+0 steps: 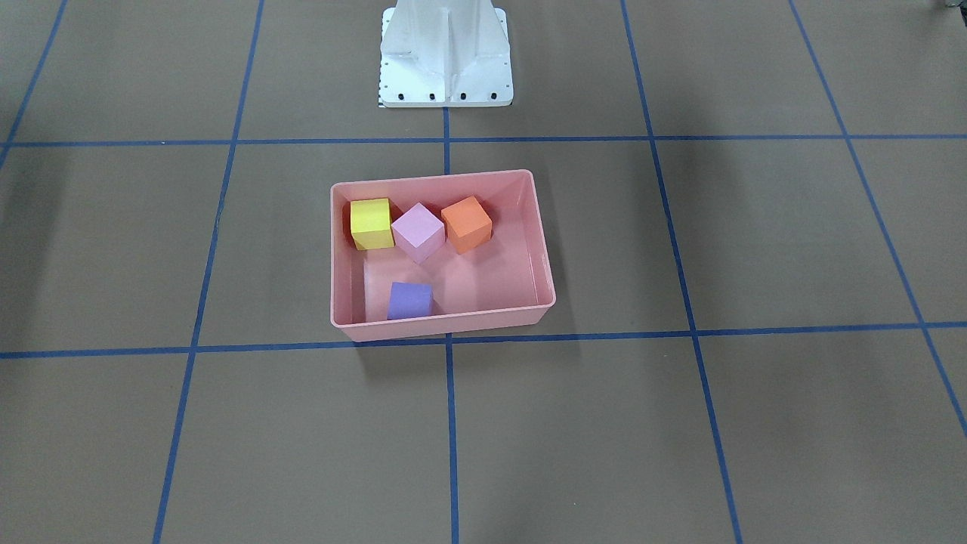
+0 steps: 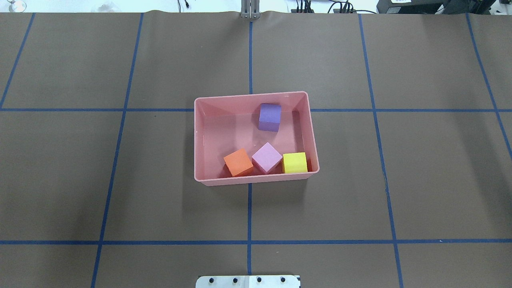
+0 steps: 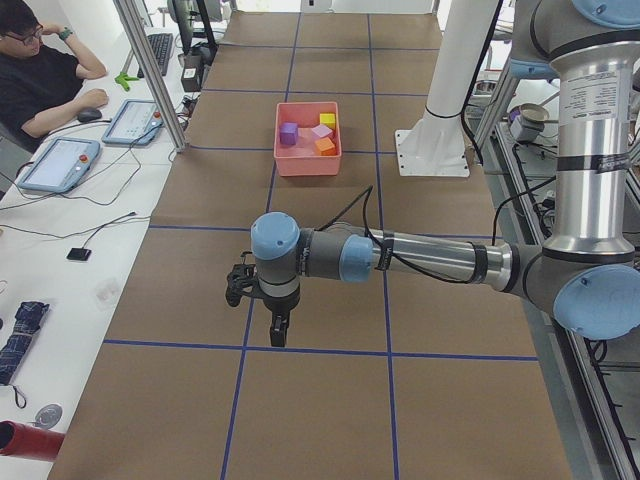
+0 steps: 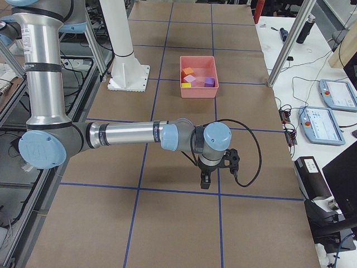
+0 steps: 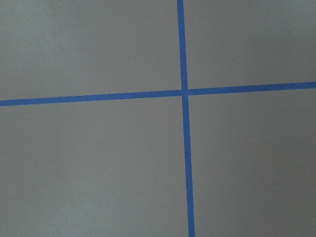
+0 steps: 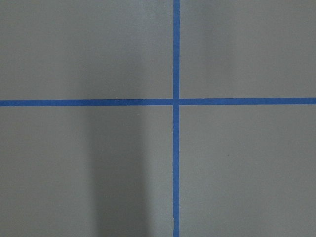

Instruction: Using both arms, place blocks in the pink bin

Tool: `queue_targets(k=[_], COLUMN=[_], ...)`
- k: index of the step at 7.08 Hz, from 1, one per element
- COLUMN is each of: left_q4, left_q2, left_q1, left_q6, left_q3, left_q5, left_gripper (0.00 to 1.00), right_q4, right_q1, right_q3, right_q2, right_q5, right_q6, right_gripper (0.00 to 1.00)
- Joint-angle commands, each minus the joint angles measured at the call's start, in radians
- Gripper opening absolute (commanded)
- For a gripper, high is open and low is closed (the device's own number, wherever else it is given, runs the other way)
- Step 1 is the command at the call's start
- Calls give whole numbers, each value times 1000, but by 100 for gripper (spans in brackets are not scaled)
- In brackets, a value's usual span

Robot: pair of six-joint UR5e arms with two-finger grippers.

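Observation:
The pink bin stands at the table's middle, also in the front view and the side views. In it lie the orange block, the pale pink block, the yellow block and the purple block. My left gripper shows only in the left side view, far from the bin over bare table; I cannot tell whether it is open. My right gripper shows only in the right side view, likewise far from the bin; I cannot tell whether it is open.
Brown paper with blue tape lines covers the table. The white pedestal base stands behind the bin. An operator sits at a side desk with tablets. Both wrist views show only paper and crossing tape lines.

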Motion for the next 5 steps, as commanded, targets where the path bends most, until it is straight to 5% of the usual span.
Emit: queue_targets(k=[1,5], left_q4=[-9,-12], left_q2=[1,38], left_q1=[0,-3], left_q6=[1,15], left_q3=[1,1], left_q5=[1,0], left_gripper=[100,100], right_q4=[-1,8], right_q1=[0,-2], right_q3=[0,5], right_q2=[-7,-1], right_q5=[8,5], right_q6=[0,5], right_gripper=[100,100])
